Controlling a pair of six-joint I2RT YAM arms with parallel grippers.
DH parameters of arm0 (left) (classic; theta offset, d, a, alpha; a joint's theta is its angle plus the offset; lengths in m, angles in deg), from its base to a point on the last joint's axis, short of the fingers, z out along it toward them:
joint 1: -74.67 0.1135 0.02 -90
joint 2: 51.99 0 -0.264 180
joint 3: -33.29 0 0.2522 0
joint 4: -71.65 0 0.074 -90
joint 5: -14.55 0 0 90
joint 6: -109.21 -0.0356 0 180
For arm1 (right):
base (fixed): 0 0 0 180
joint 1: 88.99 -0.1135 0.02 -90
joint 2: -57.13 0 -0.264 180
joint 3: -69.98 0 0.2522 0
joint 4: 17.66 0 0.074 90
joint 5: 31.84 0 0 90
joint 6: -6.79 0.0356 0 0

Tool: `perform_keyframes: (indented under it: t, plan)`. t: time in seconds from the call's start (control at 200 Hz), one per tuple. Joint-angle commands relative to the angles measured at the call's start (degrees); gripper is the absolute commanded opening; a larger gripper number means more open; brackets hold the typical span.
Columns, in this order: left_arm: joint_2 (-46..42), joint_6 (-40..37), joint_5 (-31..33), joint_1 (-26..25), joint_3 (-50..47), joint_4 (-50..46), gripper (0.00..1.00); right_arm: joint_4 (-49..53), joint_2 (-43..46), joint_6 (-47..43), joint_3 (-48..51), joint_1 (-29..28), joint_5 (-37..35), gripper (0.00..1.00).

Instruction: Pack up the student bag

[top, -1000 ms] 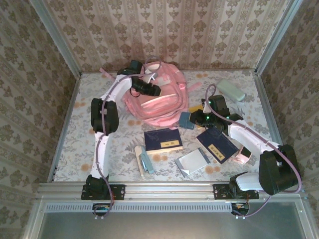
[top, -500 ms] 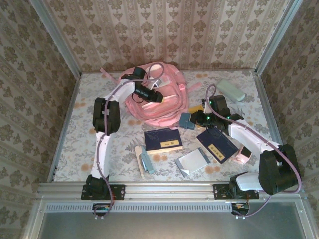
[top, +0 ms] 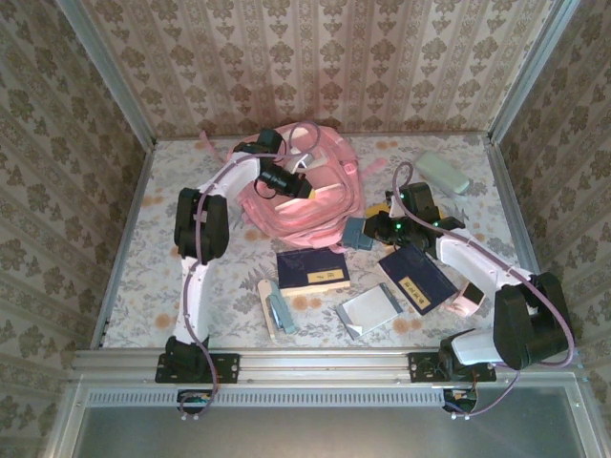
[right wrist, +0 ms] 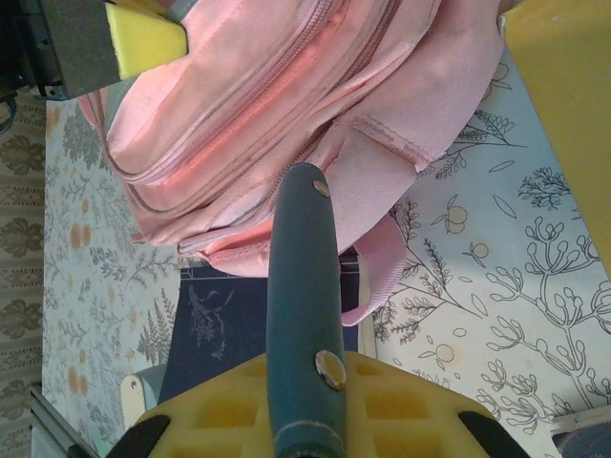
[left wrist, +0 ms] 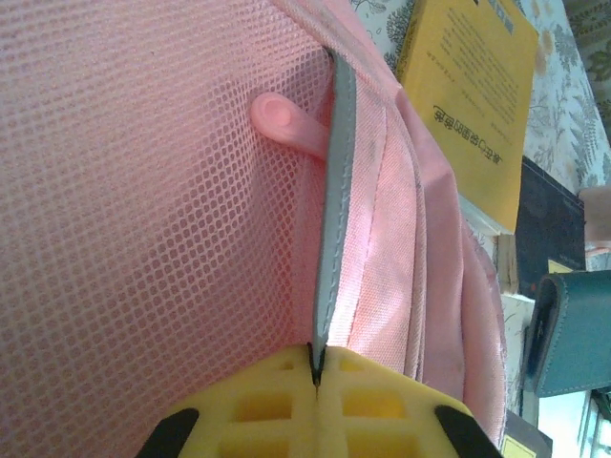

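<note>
The student bag (top: 320, 196), a big soft pink backpack, lies at the back middle of the table. My left gripper (top: 298, 187) rests on top of it. In the left wrist view its yellow fingers (left wrist: 277, 405) are shut on a thin grey trim (left wrist: 332, 219) beside the bag's pink mesh (left wrist: 143, 191). My right gripper (top: 370, 229) sits just right of the bag, shut on a teal case (top: 355, 232). In the right wrist view the case (right wrist: 301, 277) stands on edge between the jaws and points at the bag (right wrist: 286, 95).
Two navy books (top: 312, 268) (top: 415, 277), a silver notebook (top: 370, 309) and a pale blue and cream stapler lie in front of the bag. A yellow book (left wrist: 468, 95) sits by its right side. A pale green case (top: 442, 173) lies at the back right.
My left gripper has closed onto the bag's grey trim after shifting slightly right. The bag's top has not been pulled yet. The right arm has stayed still.
</note>
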Motion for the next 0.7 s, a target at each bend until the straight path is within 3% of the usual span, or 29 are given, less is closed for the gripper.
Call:
perform_keyframes:
  t: [0.0,0.1,0.36,0.69]
  plan:
    - [-3.63,0.07,-1.93,-0.61,0.25,0.11,0.0,0.57,-0.17,-0.39,-0.12,0.32,-0.27,0.0]
    - [-6.48,2.08,-0.41,0.06,-0.36,2.68,0.0,1.72,0.74,-0.59,-0.29,0.41,-1.88,0.0]
    - [-17.26,17.59,1.02,4.29,-3.29,16.08,0.0,3.06,2.35,-0.14,-2.34,0.36,-2.15,0.0]
    - [-22.92,27.5,0.45,7.73,-0.02,17.61,0.0,6.56,5.6,2.42,-10.96,0.41,2.27,0.0]
